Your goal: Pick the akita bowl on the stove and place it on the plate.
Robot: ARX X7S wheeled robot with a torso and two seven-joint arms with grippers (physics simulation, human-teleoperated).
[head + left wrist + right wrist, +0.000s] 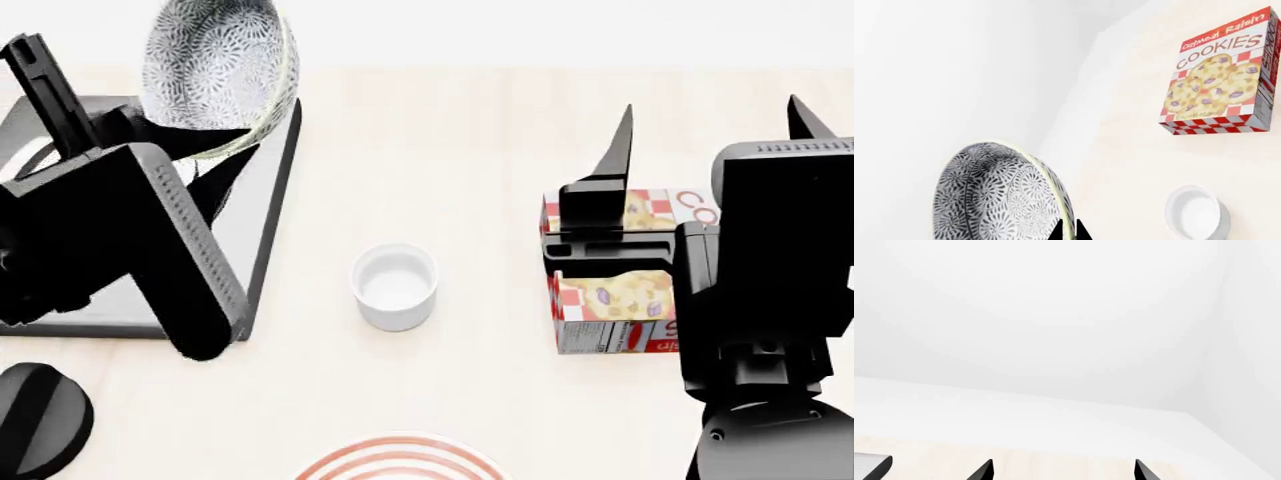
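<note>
Close under my left gripper point(1069, 231), clamped on its rim, hangs the akita bowl point(218, 68), tilted above the stove point(260, 215). Between it and the plate point(398, 458) stands a white cup point(395, 286); the cookie box point(617, 285) sits beside, probably clear. My right gripper point(1064, 471) hangs spread, empty.

Akita bowl point(997, 195) tilted on edge, speckled inside facing the camera, rim pinched between the dark fingertips of the left gripper point(1071, 231). Beyond it on the pale table point(1134, 155): cookie box point(1219, 75), lying flat; small white cup point(1196, 212), well apart from the box.
</note>
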